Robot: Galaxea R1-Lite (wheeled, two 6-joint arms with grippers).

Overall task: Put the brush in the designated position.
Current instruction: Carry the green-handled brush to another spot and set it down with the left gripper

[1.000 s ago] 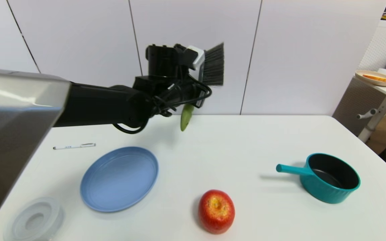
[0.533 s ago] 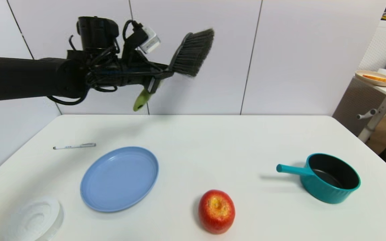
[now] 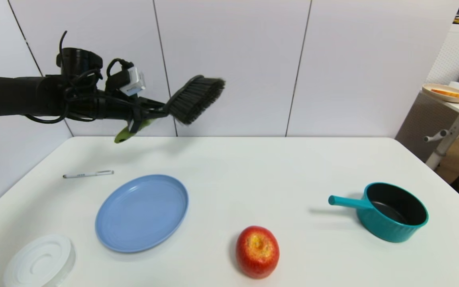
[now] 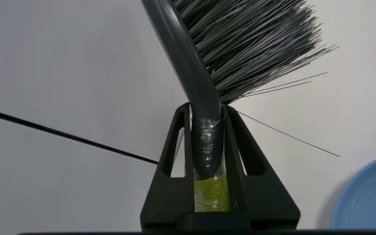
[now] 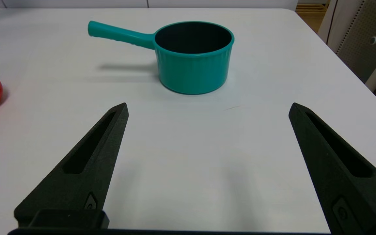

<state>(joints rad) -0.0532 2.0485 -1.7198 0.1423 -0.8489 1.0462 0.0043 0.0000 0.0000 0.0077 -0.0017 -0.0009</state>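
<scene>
The left gripper hangs high in the air above the far-left part of the white table, beyond the blue plate, and its two black fingers are pinched tight on the neck of the brush, just where the dark head meets the lime-green handle. The brush is carried almost level, its grey-black bristles fanning away from the gripper to the right and the green handle tip dipping toward the table edge on the plate's far side; nothing of it touches the table. Clamping near the head rather than at the tapered end probably keeps the heavier bristle end from swinging. The task looks to be in the carrying stage, with the brush not yet set down on any bare patch of tabletop; lowering it will call for flattening it out so the handle tip does not strike first. The blue plate is empty, and a thin white pen lies just beyond its left rim, with a white round lid at the plate's near left. To the plate's right sit a red apple and, farther right, a teal saucepan, whose dark inside holds nothing. The right gripper idles low near the saucepan, fingers spread wide around nothing.
</scene>
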